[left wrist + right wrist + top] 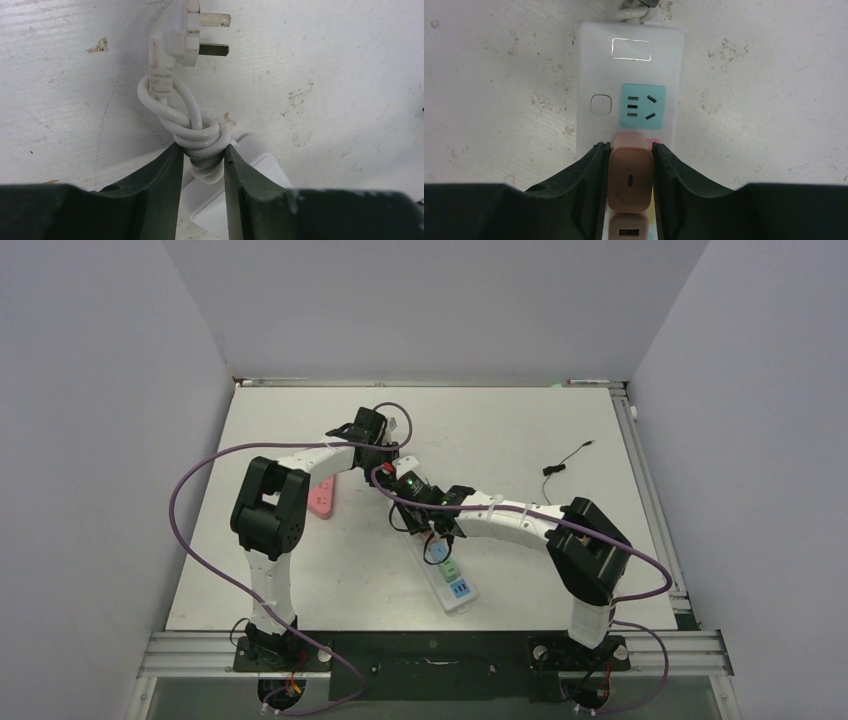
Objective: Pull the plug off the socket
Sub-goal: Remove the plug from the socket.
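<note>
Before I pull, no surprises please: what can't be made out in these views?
- Right wrist view: the right end effector and the pink plug itself hide its prongs; its depth in the power strip is unseen.
- Left wrist view: the left end effector, shut on the white cord, covers where it enters the strip.
- Top view: the right arm hides the grip; the black object far right is too small to name.

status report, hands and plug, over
Right hand shut on pink plug, seated in power strip. Left hand pinching white cord. Nothing blocking.
</note>
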